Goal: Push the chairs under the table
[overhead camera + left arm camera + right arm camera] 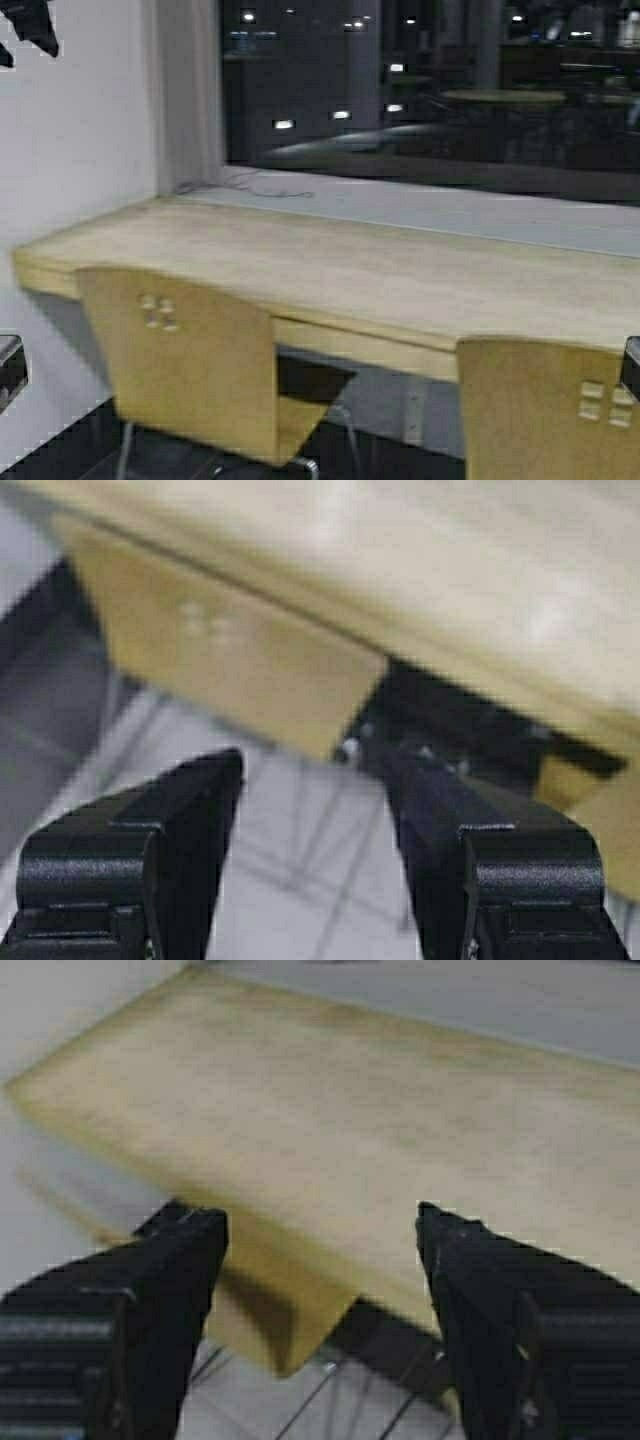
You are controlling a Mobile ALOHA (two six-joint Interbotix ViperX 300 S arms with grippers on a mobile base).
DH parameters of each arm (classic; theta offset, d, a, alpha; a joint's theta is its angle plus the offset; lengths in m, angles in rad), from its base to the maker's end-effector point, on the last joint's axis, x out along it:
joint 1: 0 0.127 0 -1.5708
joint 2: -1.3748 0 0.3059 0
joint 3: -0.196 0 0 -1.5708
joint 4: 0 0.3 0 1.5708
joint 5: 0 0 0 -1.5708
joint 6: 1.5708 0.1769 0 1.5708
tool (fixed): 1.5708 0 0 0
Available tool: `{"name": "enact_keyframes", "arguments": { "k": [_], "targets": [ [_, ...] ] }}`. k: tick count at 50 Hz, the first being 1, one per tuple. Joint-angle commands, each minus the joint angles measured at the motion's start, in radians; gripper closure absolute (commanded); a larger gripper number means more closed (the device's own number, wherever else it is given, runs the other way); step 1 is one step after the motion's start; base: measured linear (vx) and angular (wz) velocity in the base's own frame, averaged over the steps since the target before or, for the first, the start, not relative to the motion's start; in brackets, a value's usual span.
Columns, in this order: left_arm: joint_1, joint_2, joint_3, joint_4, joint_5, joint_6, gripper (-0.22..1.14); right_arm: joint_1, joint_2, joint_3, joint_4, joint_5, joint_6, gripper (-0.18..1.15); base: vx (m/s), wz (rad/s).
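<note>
Here, left claw (315, 855) spread wide, empty, above chair (230, 670); right claw (320, 1305) likewise, over table (400, 1130)

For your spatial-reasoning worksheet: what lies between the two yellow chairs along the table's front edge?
In the high view, nothing stands between the left chair and right chair; only the table edge and the shadowed space beneath it.

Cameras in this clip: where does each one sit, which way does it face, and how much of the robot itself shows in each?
High view: on the robot's frame, above and behind the arms, facing forward and down at the table, two chairs and a dark window; only slivers of arm at the side edges.
Left wrist view: on the left arm, over the open left gripper toward a chair back and the table edge.
Right wrist view: on the right arm, over the open right gripper onto the tabletop.
All views share the table.
</note>
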Motion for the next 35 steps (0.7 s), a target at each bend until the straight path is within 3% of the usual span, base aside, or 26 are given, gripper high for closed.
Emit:
{"name": "enact_keyframes", "arguments": {
  "k": [1, 35],
  "targets": [
    [-0.002, -0.005, 0.0, 0.0, -0.008, -0.002, 0.09, 0.009, 0.006, -0.012, 0.002, -0.002, -0.002, 0.05, -0.34, 0.24],
    [-0.002, 0.002, 0.011, -0.005, -0.028, -0.005, 0.09, 0.011, 0.055, -0.044, 0.009, 0.071, 0.028, 0.05, -0.36, 0.3]
  ]
}}
